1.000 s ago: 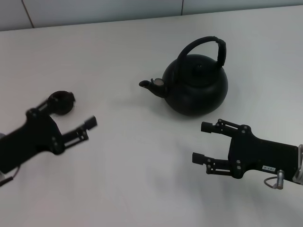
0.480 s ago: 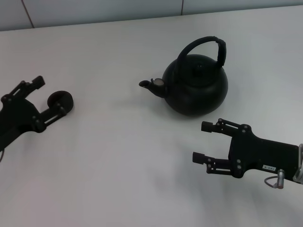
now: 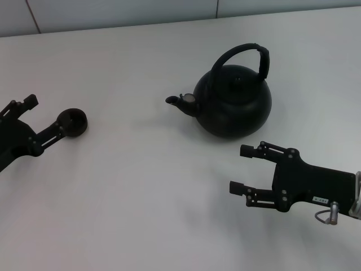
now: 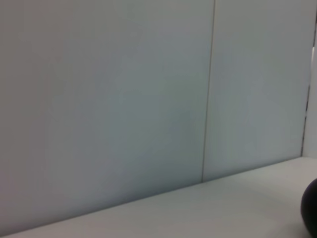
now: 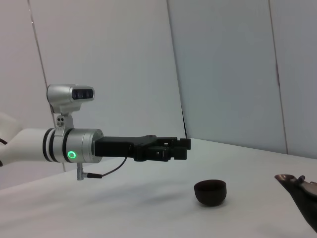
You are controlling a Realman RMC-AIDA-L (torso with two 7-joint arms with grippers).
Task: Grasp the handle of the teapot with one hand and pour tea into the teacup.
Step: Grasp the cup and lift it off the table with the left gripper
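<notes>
The black teapot (image 3: 232, 104) stands upright on the white table, its spout (image 3: 179, 103) pointing left and its arched handle (image 3: 243, 52) standing over the lid. The tiny dark teacup (image 3: 73, 122) sits far to its left. My left gripper (image 3: 45, 114) is open and empty at the left edge, one fingertip covering part of the teacup. My right gripper (image 3: 240, 169) is open and empty, hovering in front of the teapot and apart from it. The right wrist view shows the left gripper (image 5: 182, 148), the teacup (image 5: 210, 192) and the teapot's spout (image 5: 296, 181).
The white table (image 3: 146, 192) runs back to a pale panelled wall (image 3: 113, 14). The left wrist view shows the wall (image 4: 124, 99) and a dark round edge (image 4: 311, 206) at the frame's side.
My left gripper has drawn back to the left, but one fingertip still covers part of the teacup. The right arm, teapot and teacup have not moved.
</notes>
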